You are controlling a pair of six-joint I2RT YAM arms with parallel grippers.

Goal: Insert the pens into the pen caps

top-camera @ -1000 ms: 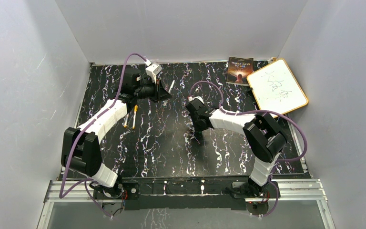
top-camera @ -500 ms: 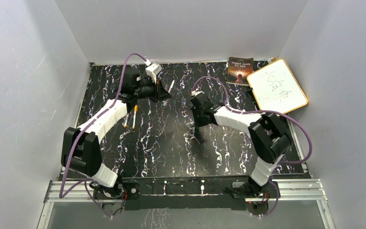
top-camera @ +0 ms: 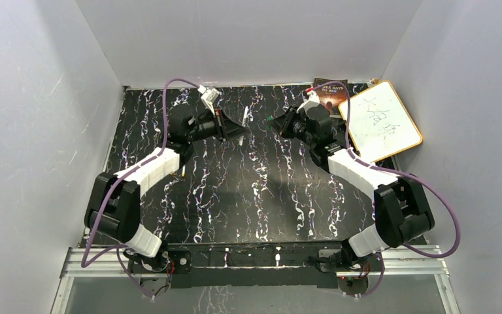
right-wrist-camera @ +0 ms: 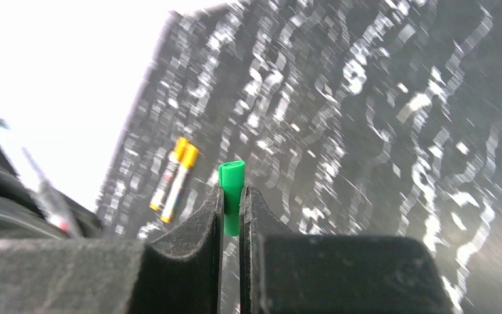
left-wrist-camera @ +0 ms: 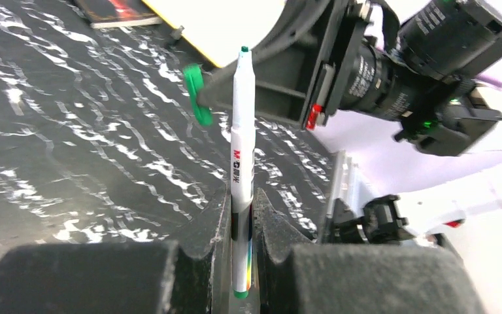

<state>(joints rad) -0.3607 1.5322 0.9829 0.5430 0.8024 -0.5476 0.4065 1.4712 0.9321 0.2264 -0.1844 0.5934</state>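
Over the table (top-camera: 235, 196), your right arm (top-camera: 359, 171) has made the big move. A second ago it was bent low above the middle, and now it is lifted and swung to the far side, its fingers turned to face the left ones. The left arm (top-camera: 153, 163) has shifted only a little, nudging its load toward the right fingers. I read that as pickup finished and the mating approach begun.

The left fingers (left-wrist-camera: 221, 209) pinch the pen (left-wrist-camera: 242, 131) low on its barrel, so most of it juts out past the fingertips with the green nib leading. The right fingers (right-wrist-camera: 213, 209) are clamped on the green cap (right-wrist-camera: 231, 176), whose upper half pokes out beyond their tips. From the left wrist, the cap sits just beside the pen, off to the left of the nib and a little back along the barrel, not touching (which end of the cap is open I cannot tell).

For room, both loads hang above the table with free space between the two sets of fingers. The whiteboard (top-camera: 380, 121) is near behind the right fingers, so keep any backing-off short. Two yellow-ended pens (right-wrist-camera: 173, 176) lie flat well beyond the right fingers, probably already done.
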